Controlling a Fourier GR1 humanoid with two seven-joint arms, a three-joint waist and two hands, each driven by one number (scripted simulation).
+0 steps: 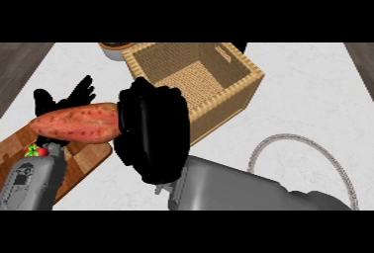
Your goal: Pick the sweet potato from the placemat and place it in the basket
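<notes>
The right hand (150, 133) grasps one end of the reddish oblong sweet potato (76, 123), held to its left over the striped wooden placemat (84, 160); the square woven basket (226, 101) stands just behind; the left hand (70, 96) is open

Sweet potato (76, 123) rt end hidden behind right hand (153, 133); basket (228, 96) near corner too.

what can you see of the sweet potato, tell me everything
The sweet potato is oblong with reddish-orange skin, dark speckles and a rounded left end. It lies roughly level across the view, over the wooden placemat. The right hand curls round its right end and hides it. The left hand shows open behind it; contact cannot be told. It is outside the basket, to its left.
</notes>
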